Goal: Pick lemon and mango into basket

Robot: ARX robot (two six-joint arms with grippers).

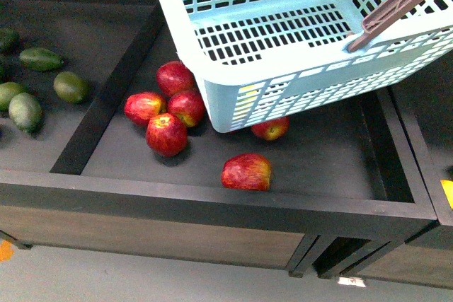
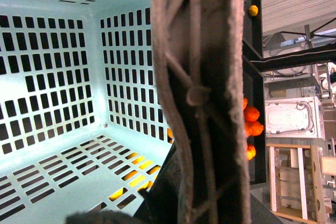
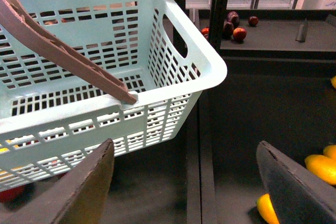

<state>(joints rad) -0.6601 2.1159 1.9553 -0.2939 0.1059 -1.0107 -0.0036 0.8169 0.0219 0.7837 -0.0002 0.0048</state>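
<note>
Gaping wide at the right wrist frame's bottom, the right gripper (image 3: 184,148) is holding nothing. Beyond it, one basket (image 1: 211,100) is hanging tilted across the front frame's upper right, over six red apples (image 1: 167,134). The brown handle (image 2: 199,98) is held in the closed left gripper.

Inspection count, by kind.

- Basket (image 1: 212,97): one, light blue and slotted.
- Brown handle (image 1: 403,5): one in sight on it.
- Red apples (image 1: 167,134): six in the middle bin. Four are clustered at the left, one sits partly under the basket, and one lies alone at the near side.
- Green fruits (image 1: 71,87): five counted in the left bin.
- Yellow-orange fruits (image 3: 321,167): four in the right bin.
- Tangerines (image 2: 252,115) and far dark red fruits (image 3: 239,34): too small and blurred for a firm count, about five and about four.
</note>
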